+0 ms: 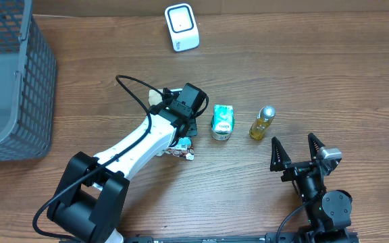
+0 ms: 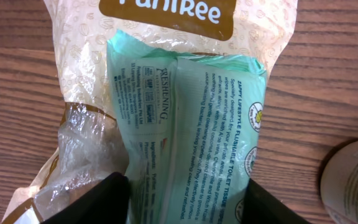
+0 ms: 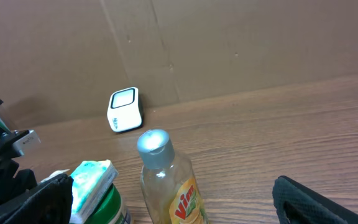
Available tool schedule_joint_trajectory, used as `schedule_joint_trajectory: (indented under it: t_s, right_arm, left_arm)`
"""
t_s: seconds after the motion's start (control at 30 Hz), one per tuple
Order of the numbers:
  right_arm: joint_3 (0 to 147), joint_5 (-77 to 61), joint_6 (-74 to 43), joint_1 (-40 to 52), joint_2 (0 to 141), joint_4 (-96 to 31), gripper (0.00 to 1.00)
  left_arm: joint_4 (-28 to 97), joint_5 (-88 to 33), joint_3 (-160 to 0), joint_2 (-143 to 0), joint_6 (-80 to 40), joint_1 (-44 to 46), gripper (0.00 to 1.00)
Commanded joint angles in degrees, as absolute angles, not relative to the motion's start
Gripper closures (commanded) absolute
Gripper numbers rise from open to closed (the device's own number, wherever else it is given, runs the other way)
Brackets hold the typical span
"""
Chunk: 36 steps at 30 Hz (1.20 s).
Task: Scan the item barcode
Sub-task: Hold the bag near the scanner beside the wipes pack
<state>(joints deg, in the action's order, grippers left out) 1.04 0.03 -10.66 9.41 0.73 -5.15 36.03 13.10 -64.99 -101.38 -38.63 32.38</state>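
two grippers are showing over the brown wooden table (image 1: 356,81). left gripper (image 2: 187,186) is hanging low over a mint-green printed tissue pack (image 2: 185,118), which is lying on a beige plastic snack bag (image 2: 86,74) near table centre. its dark fingers (image 2: 101,202) are standing partly apart, one on each side of the pack's near end; gripping or not, cannot tell. right gripper (image 1: 292,139) is sitting wide open, holding nothing, near a yellow liquid bottle with silver cap (image 1: 263,123). white boxy barcode scanner (image 1: 182,27) is sitting at the far edge.
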Motion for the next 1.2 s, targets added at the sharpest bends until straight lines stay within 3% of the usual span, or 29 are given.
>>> schedule_joint_trajectory:
  t_s: [0.0,0.13,0.6,0.77,1.17]
  right_arm:
    - [0.45,0.3,-10.7,9.34,0.16,-4.8,0.0]
    - [0.45,0.32,-10.7,9.34,0.16,-4.8,0.0]
    - [0.45,0.3,-10.7,9.34,0.16,-4.78,0.0]
    - [0.45,0.3,-10.7,9.34,0.16,-4.8,0.0]
    - [0.45,0.3,-10.7,9.34,0.16,-4.8,0.0]
  left_arm:
    - [36.23,13.69,-66.37,-101.78,-36.01,31.7,0.49]
    - [38.28,13.72,-67.57,-101.27,-35.53,30.5,0.55]
    - [44.23,15.22,-69.19,-101.01,-35.53,28.45,0.56]
    - [44.31,15.22,-69.19,-101.01,-35.53,28.45,0.66]
    - [50.61,18.85,-75.57,-100.53,-33.19,28.42,0.75]
